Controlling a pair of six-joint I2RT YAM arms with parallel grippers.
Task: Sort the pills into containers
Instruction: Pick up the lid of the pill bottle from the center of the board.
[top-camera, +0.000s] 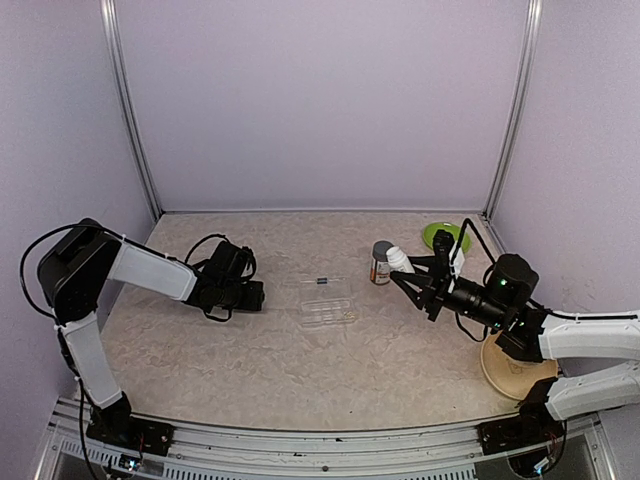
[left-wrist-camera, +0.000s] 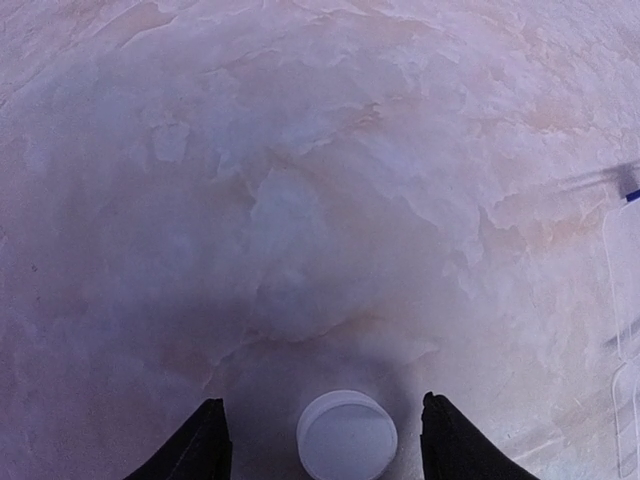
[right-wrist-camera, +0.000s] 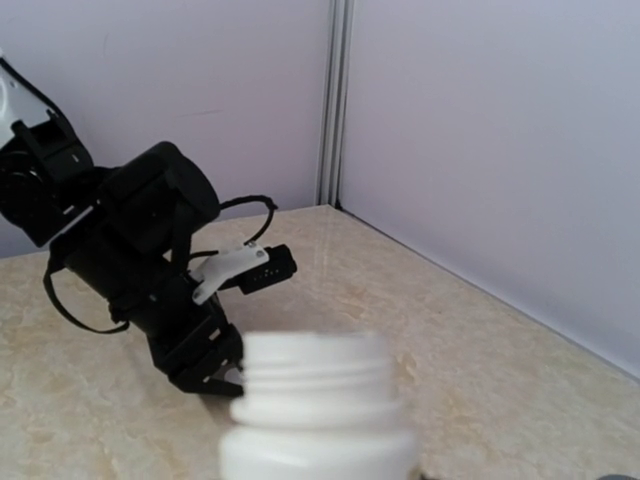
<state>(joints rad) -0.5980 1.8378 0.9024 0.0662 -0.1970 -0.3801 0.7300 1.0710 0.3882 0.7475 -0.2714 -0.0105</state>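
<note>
The clear pill box (top-camera: 328, 299) lies flat mid-table, and its edge shows in the left wrist view (left-wrist-camera: 626, 300). A dark blue clasp is at its far end and also shows in the left wrist view (left-wrist-camera: 632, 196). My left gripper (top-camera: 254, 293) is low over the table left of the box. It is open (left-wrist-camera: 330, 442) around a white bottle cap (left-wrist-camera: 347, 436), with gaps on both sides. My right gripper (top-camera: 405, 272) is shut on an uncapped white bottle (top-camera: 399, 259), held tilted above the table right of the box. The bottle fills the lower middle of the right wrist view (right-wrist-camera: 318, 410) and hides my fingers.
A brown bottle with a grey cap (top-camera: 381, 263) stands beside the held bottle. A round green plate (top-camera: 445, 236) is at the back right corner. A tan plate (top-camera: 512, 372) lies under my right arm. Walls enclose the table on three sides.
</note>
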